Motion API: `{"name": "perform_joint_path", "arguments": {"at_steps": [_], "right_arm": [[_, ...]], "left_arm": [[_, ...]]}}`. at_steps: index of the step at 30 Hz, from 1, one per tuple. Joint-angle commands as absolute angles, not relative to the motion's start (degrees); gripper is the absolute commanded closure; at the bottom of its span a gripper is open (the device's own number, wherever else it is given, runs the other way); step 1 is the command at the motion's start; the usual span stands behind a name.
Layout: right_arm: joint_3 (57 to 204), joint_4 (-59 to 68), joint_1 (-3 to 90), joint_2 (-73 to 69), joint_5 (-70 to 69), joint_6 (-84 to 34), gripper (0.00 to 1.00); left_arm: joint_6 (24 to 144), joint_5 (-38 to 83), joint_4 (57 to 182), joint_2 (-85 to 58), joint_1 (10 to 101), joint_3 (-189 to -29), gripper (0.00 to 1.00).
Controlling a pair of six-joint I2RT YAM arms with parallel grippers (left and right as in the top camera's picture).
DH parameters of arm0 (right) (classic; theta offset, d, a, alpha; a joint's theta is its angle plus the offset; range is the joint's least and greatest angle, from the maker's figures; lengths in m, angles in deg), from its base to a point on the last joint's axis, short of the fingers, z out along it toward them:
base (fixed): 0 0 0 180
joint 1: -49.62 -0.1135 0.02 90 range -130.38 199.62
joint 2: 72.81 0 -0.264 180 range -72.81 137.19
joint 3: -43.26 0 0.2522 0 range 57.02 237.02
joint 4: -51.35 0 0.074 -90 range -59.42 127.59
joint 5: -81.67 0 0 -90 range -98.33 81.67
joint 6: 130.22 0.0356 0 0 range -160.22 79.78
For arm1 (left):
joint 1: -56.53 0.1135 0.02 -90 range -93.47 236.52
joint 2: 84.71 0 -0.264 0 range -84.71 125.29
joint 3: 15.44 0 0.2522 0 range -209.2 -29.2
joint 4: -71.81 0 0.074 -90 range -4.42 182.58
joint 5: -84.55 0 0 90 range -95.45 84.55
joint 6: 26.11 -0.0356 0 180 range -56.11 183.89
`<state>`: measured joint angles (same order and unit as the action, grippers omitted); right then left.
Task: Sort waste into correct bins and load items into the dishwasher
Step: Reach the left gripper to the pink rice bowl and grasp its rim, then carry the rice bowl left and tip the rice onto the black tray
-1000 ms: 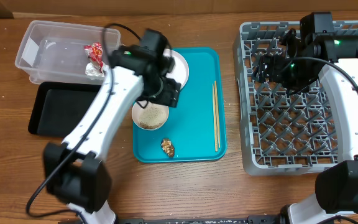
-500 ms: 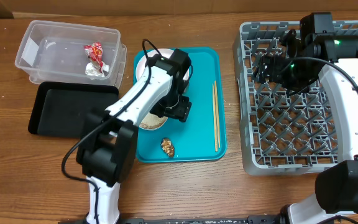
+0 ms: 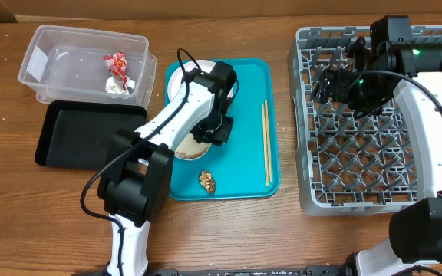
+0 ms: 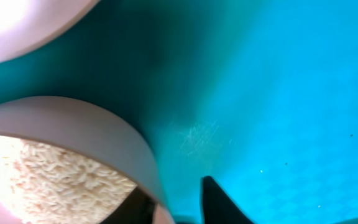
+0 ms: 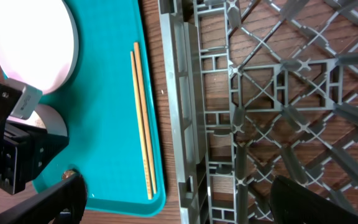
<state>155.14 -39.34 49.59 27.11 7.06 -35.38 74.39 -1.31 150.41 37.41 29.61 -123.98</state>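
Two parallel chopsticks (image 3: 266,143), lengthwise on tray (image 3: 248,92)

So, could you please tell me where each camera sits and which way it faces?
Overhead: fixed above the table, looking straight down on teal tray, dish rack and both arms.
Left wrist: low over the tray, facing the rice bowl's rim; a dark fingertip shows.
Right wrist: above the rack's left wall, facing down; fingertips at the bottom corners.
Shared: overhead and right wrist both show the chopsticks.

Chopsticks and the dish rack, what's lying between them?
Nothing loose. In the right wrist view, past the chopsticks comes a strip of bare teal tray, then a narrow band of wooden table, then the dish rack wall.
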Motion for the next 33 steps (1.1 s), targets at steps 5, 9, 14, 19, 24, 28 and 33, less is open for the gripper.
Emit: {"name": "perform_joint_path", "arguments": {"at_steps": [5,9,14,19,24,28,33], "right_arm": [[155.21,-39.28,49.68,26.84,6.67,-35.77,0.05],[155.21,-39.69,49.68,26.84,6.67,-35.77,0.05],[155.21,-40.81,49.68,26.84,6.65,-35.8,0.06],[155.21,-41.2,49.68,26.84,6.65,-35.82,0.06],[155.21,-41.22,49.7,26.84,5.93,-35.8,0.06],[155.21,-41.22,49.7,26.84,5.62,-35.8,0.06],[155.21,-41.24,49.7,26.84,5.6,-35.8,0.06]], "left_arm": [[75.55,-1.68,149.96,37.81,29.48,-123.68,0.84],[75.57,-1.66,150.0,37.81,29.48,-123.68,0.89],[75.72,-1.68,150.02,37.81,29.48,-123.57,0.96],[75.72,-1.66,150.09,37.74,29.48,-123.52,0.96],[77.73,-3.28,153.91,36.45,29.48,-126.08,0.96],[77.82,-5.22,156.88,34.18,29.48,-129.45,0.96],[77.86,-7.21,158.92,29.89,29.59,-130.26,0.96]]}}
